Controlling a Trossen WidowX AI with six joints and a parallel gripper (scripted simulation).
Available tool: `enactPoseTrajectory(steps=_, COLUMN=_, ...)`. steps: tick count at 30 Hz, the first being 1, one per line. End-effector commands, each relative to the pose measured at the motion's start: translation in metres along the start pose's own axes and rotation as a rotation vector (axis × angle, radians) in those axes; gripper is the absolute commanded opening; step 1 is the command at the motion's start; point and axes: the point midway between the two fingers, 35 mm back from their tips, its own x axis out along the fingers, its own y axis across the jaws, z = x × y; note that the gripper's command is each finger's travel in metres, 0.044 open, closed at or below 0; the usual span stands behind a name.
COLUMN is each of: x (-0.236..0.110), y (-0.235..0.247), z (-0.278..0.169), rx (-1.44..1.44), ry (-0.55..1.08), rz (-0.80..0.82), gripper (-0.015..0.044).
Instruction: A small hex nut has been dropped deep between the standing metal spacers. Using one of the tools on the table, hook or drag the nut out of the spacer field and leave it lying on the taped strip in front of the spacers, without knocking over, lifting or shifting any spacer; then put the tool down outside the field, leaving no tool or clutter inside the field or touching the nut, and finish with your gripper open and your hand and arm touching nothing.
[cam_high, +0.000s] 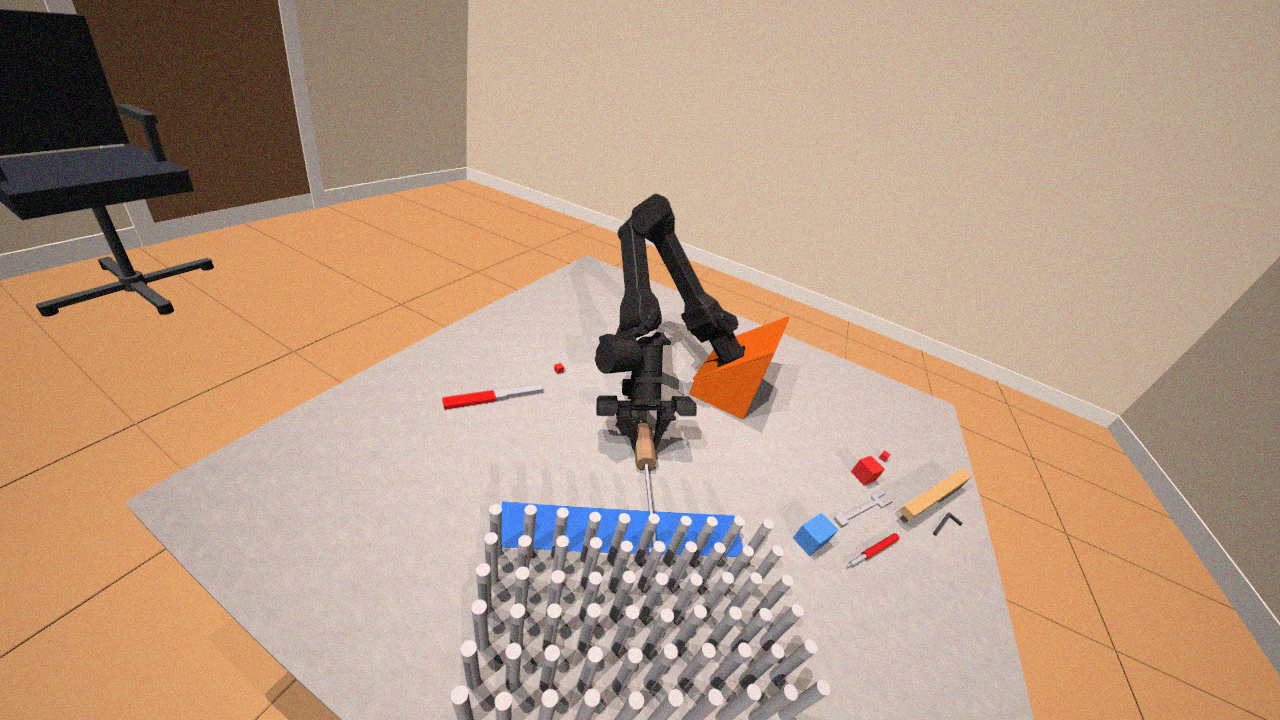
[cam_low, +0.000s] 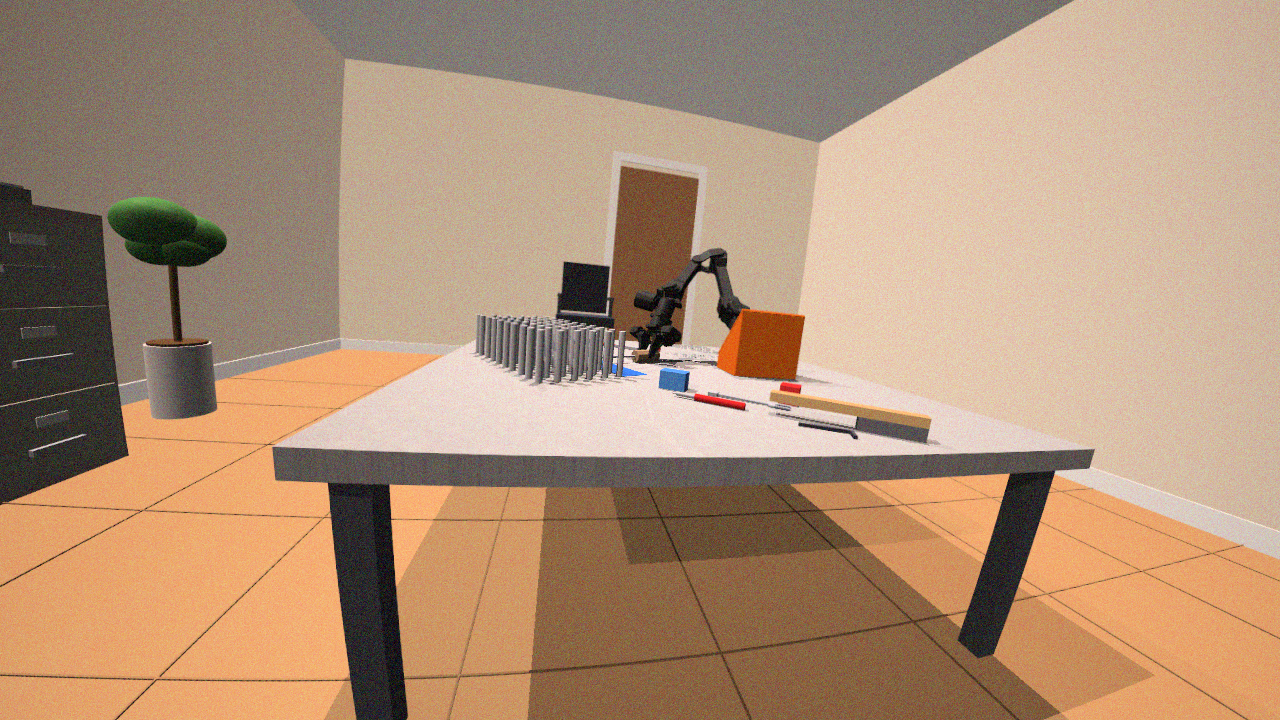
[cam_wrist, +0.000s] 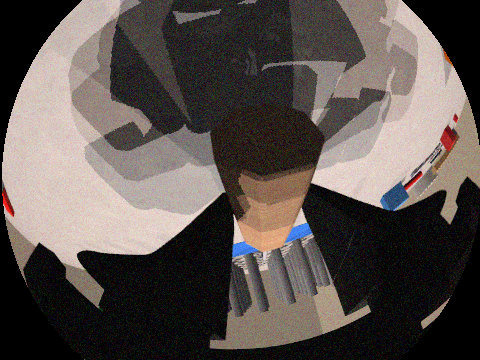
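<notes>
My gripper (cam_high: 645, 429) (cam_wrist: 265, 194) is shut on the wooden handle (cam_high: 646, 452) (cam_wrist: 272, 192) of a tool, low over the table behind the taped strip. The tool's thin metal shaft (cam_high: 648, 488) points away from the hand, across the blue taped strip (cam_high: 515, 526) (cam_low: 631, 369) (cam_wrist: 300, 231), toward the spacers. Its far end is hidden among the front spacers. The grey metal spacers (cam_high: 484, 586) (cam_low: 537, 353) (cam_wrist: 281, 277) stand upright in rows; I see none lying down. I cannot make out the hex nut in any view.
An orange wedge (cam_high: 751, 376) (cam_low: 760, 344) stands beside the arm's base. A red-handled tool (cam_high: 469, 399) lies on the other side. Near the field are a blue block (cam_high: 815, 534) (cam_low: 674, 379), a red-handled driver (cam_high: 881, 547), a wooden bar (cam_high: 935, 495) and a black hex key (cam_high: 947, 521).
</notes>
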Motion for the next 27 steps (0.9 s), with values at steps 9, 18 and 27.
enactPoseTrajectory(steps=9, x=-0.0038, y=-0.0005, z=0.006, rx=-0.005, ry=0.001, rz=-0.001, gripper=0.0)
enactPoseTrajectory(steps=18, x=-0.0059, y=-0.0007, z=0.0083, rx=-0.005, ry=0.001, rz=-0.001, gripper=0.0)
enactPoseTrajectory(steps=27, x=-0.0104, y=-0.0006, z=0.0043, rx=-0.004, ry=0.002, rz=0.0, gripper=0.0)
